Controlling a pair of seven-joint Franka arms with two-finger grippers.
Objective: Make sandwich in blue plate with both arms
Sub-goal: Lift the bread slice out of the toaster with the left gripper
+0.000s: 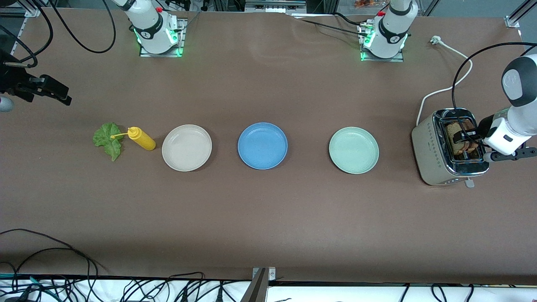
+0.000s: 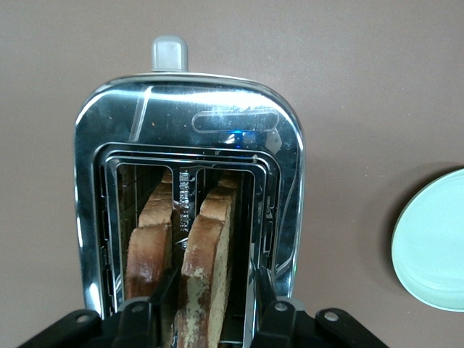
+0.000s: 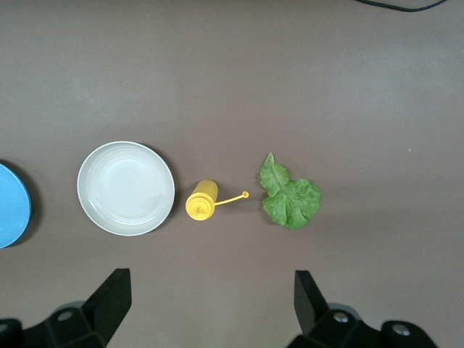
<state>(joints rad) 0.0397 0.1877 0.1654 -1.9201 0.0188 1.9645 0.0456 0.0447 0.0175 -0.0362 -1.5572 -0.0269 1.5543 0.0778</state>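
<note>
the right gripper (image 1: 50, 90) hangs in the air over the table (image 1: 268, 218) at the right arm's end, fingers (image 3: 109, 301) spread wide with nothing between them. the lettuce leaf (image 1: 108, 139) lies flat on the table at that end of the row. the yellow sauce bottle (image 1: 141, 139) stands upright just beside the leaf, its thin nozzle pointing over the leaf's edge. next in the row stands the beige-white plate (image 1: 186, 147), near the bottle. the blue plate (image 1: 262, 145) sits mid-table, with no food on it. the pale green plate (image 1: 353, 150) follows, toward the left arm's end. the toaster (image 1: 436, 147) stands at that end, with two toast slices (image 2: 206, 268) upright in its slots. the left gripper (image 1: 463, 138) is over the toaster, its fingers (image 2: 264, 290) set on either side of one slice; whether they press on it cannot be told.
</note>
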